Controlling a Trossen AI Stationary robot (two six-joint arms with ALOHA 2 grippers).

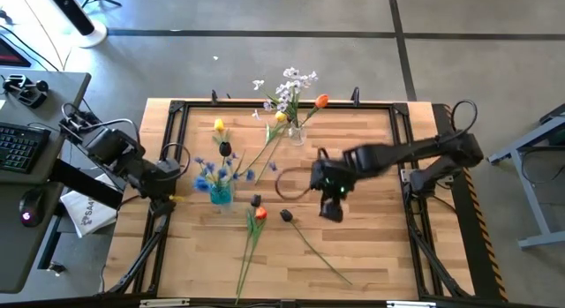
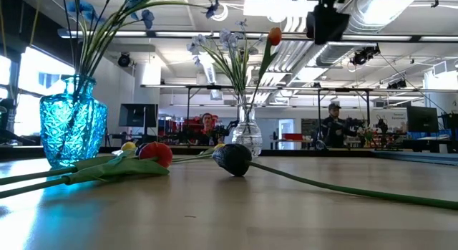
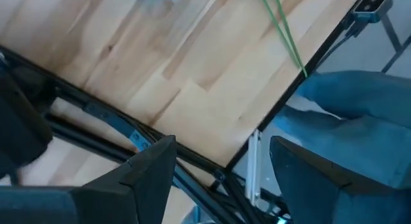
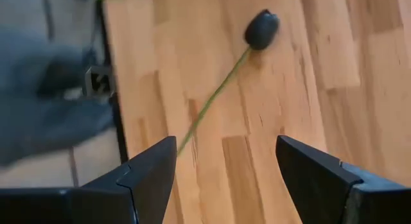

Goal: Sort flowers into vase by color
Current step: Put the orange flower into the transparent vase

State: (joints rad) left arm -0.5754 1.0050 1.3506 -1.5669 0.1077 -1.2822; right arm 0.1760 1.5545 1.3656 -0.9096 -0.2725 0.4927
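Observation:
A dark purple tulip (image 1: 287, 215) lies on the table, its head (image 4: 261, 28) toward the blue vase and its green stem (image 1: 322, 255) running to the near edge. An orange-red tulip (image 1: 259, 214) lies beside it, and a yellow head (image 2: 129, 146) shows behind that one. The blue vase (image 1: 221, 195) holds blue blossoms. The clear vase (image 1: 296, 133) holds white-lilac sprigs and an orange tulip (image 1: 321, 101). My right gripper (image 4: 225, 179) hangs open above the table, right of the dark tulip's head. My left gripper (image 3: 221, 179) waits open at the table's left edge.
A black frame rail (image 1: 282, 105) runs around the tabletop. A dark loop of cable (image 1: 290, 186) lies left of the right arm. Bare wood (image 1: 380, 246) lies on the near right. Beyond the table in the low view, people sit at desks (image 2: 333, 125).

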